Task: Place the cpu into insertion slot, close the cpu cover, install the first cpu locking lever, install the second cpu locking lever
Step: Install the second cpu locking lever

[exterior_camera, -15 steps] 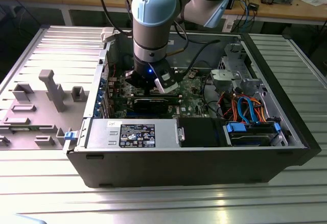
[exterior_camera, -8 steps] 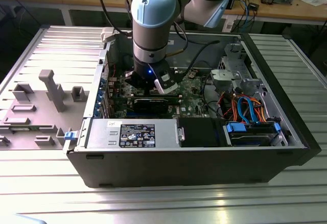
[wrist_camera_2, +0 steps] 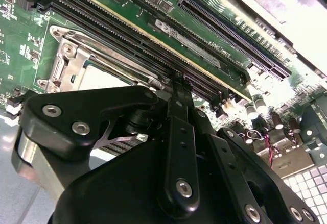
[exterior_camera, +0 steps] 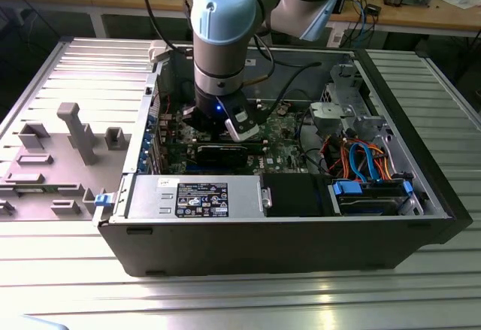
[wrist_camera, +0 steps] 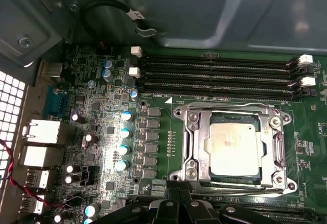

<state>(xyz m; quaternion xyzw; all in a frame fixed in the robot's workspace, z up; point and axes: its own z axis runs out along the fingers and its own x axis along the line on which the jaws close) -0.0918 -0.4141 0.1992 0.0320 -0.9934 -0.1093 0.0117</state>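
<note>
cpu (wrist_camera: 234,149) seated in insertion slot (wrist_camera: 279,147) | cpu cover (wrist_camera: 193,145) closed | gripper (wrist_camera: 179,203) beside

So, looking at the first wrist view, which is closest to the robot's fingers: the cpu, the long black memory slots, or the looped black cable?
1. The cpu, sitting in its socket under the silver cover, just past the gripper.
2. The memory slots, beyond the socket.
3. The black cable, against the case wall, farthest.
</note>
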